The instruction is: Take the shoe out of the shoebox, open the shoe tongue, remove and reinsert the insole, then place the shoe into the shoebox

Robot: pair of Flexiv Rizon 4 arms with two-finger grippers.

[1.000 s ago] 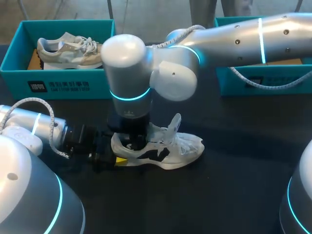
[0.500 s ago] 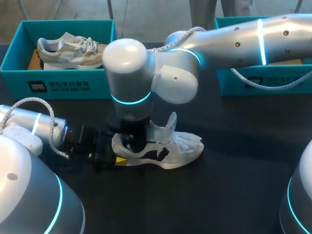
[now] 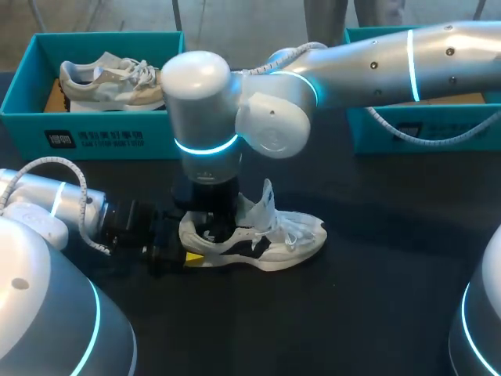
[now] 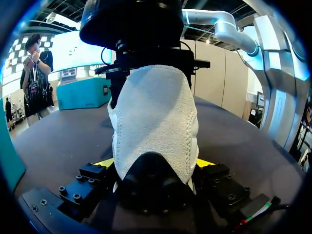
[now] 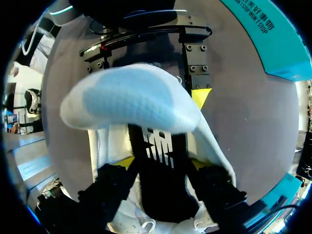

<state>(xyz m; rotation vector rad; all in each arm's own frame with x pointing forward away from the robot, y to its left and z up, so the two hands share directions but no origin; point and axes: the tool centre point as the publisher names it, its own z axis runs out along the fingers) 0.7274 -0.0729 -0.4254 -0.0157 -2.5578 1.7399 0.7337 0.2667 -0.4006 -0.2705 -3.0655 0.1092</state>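
Head: shoe (image 3: pixel 262 239) sits on its sole near the middle of the counter (image 3: pixel 376 298), heel toward the left edge, tongue (image 3: pixel 266 205) stood up. Left fingers (image 3: pixel 192 258) are at the heel; right arm (image 3: pixel 376 66) reaches across and drops straight into the collar. Risk: an upward pull lifts the whole shoe if the heel clamp is weak. Left wrist: left fingers are closed on the heel from both sides, low by the sole. That's soft upper, so it could slip or the shoe could pivot toe-up. Right wrist: right fingers (image 5: pixel 199 164) are still open, about to close on a black printed strip, which I take for the insole (image 5: pixel 158 146), the shoe's pale heel collar ahead of them. With an end-only pinch, the insole may slide free, or crease and snag under the tongue.
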